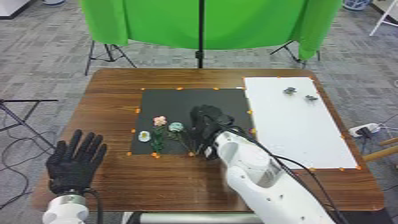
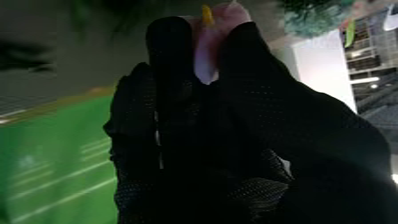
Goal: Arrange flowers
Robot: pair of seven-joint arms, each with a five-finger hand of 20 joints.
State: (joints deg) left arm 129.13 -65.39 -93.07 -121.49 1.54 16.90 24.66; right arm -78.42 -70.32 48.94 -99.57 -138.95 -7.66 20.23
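The right hand (image 1: pixel 209 122) is pinching a pink bloom with a yellow spike (image 2: pixel 209 55) over the dark mat (image 1: pixel 169 100). Its fingers are closed on the base of the petal, probably because a light grip there is sparing the thin rim while keeping the flower controllable for placing. The bloom is sitting between the fingertips, its spike and upper petal standing out beyond them.

The peach flower (image 1: pixel 160 121), teal flower (image 1: pixel 176 127) and small white flower (image 1: pixel 144 136) are lying on the mat toward the counter's (image 1: pixel 111 100) left edge, apparently spread out for easy picking. Two grey pieces (image 1: pixel 290 90) are standing on the white sheet (image 1: pixel 293 125) near the counter's far right corner, perhaps serving as holders. The left hand (image 1: pixel 75 162) is hovering by the counter's near left corner, fingers straight and spread, holding nothing, leaving the workspace free.
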